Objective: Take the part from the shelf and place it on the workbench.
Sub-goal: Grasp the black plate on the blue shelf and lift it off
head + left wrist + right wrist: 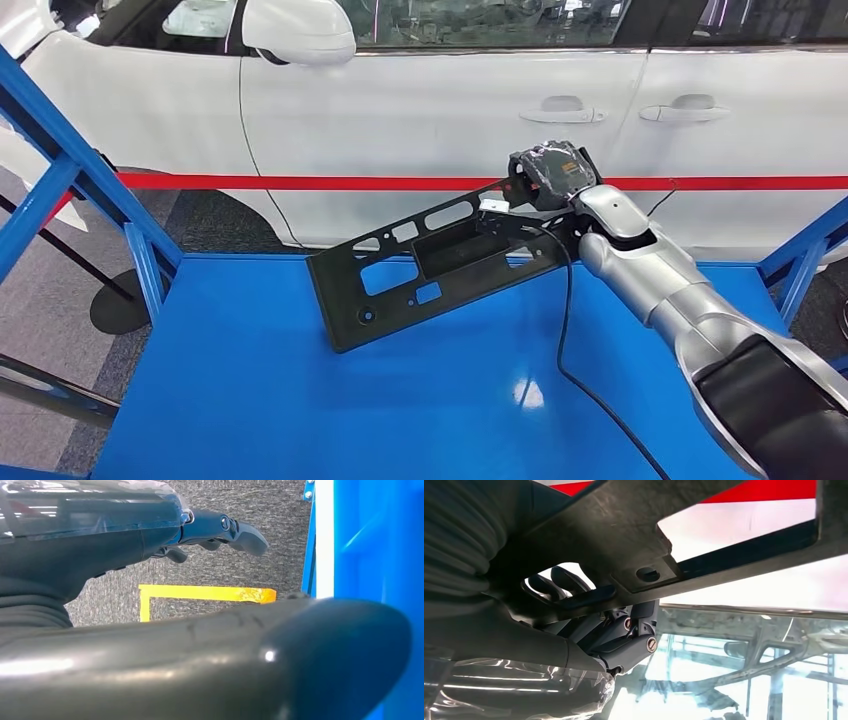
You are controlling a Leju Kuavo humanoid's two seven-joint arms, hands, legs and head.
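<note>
Right hand point(548, 172): fingers point(621, 645) wrapped on upper right end of flat black plastic panel with rectangular cutouts point(440, 255), gripping it. Panel tilted, lower left corner at or touching glossy blue workbench top point(300, 400), right end raised. Left hand point(220, 530): fingers extended, holding nothing, over grey carpet floor point(225, 575) beside yellow floor tape point(200, 593). Behind bench: white car door point(450, 110), red barrier tape point(300, 182).

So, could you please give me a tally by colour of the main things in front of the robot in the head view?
Black: 1, the part, held by the right hand
Blue: 1, the workbench
White: 1, the car
Red: 1, the barrier tape
Total: 4
</note>
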